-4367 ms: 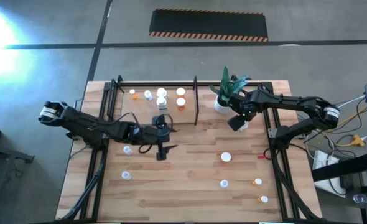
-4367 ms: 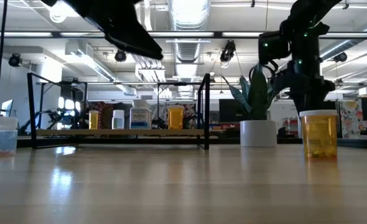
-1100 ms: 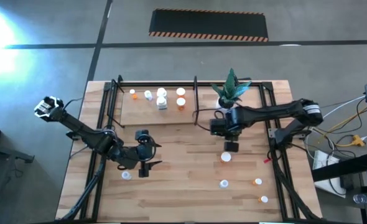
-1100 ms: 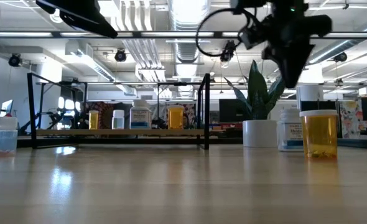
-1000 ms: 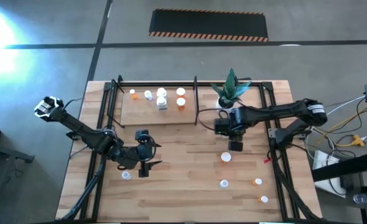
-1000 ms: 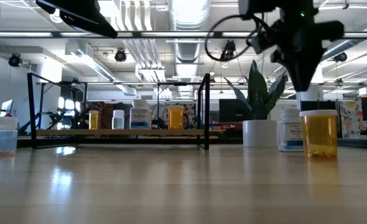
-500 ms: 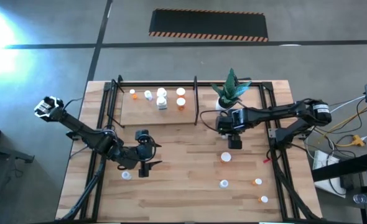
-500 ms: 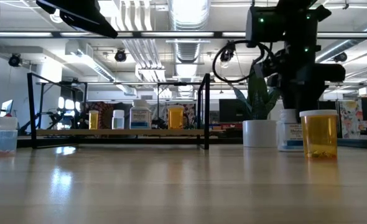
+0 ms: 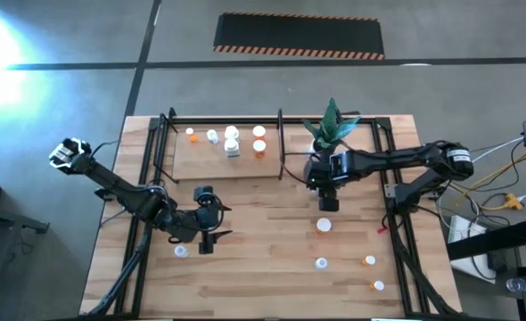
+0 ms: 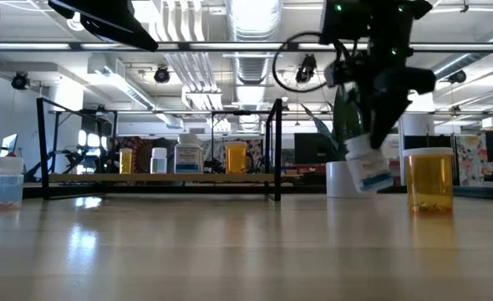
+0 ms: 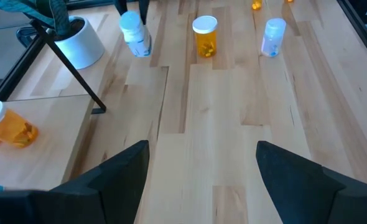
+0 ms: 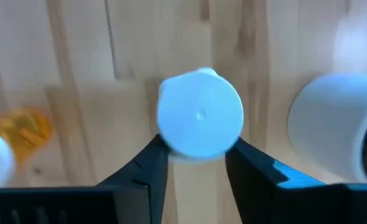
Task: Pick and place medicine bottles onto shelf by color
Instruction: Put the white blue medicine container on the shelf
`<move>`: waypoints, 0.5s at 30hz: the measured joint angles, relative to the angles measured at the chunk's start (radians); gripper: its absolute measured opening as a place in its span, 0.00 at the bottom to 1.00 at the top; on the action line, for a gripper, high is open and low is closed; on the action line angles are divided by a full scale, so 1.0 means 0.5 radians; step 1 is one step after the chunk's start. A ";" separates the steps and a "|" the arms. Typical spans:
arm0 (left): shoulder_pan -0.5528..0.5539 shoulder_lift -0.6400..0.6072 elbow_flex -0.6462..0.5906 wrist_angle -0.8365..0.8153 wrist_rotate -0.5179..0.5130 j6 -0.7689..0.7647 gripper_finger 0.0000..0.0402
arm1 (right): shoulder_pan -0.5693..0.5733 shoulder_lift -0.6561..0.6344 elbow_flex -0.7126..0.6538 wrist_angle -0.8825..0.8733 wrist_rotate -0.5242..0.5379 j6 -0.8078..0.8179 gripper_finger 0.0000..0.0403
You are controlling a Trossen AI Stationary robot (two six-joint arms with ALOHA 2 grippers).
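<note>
Low view: the right gripper (image 10: 372,142) clasps a tilted white cylindrical medicine bottle (image 10: 368,167) off the table; left gripper (image 9: 211,239) spread wide; bottle contents indiscernible.

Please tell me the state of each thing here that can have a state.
White medicine bottle: lifted, tilted, held by right gripper.
Right gripper: jaws shut on bottle.
Left gripper: jaws open, empty.
Orange bottle with white cap: upright on table.
Light-wood shelf: holds upright bottles.
</note>
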 joint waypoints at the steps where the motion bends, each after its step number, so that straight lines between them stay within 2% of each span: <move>1: 0.000 0.000 0.000 0.000 0.000 0.000 0.69 | 0.000 0.000 0.038 -0.001 -0.026 0.021 0.31; 4: 0.000 0.000 0.000 0.000 0.000 -0.002 0.69 | 0.017 0.025 0.171 0.012 -0.115 0.082 0.28; 10: 0.000 0.000 0.000 0.000 0.000 -0.004 0.69 | 0.059 0.132 0.278 0.008 -0.128 0.111 0.19; 15: -0.001 0.000 -0.001 -0.001 0.005 -0.046 0.69 | 0.059 0.235 0.219 0.080 -0.131 0.081 0.22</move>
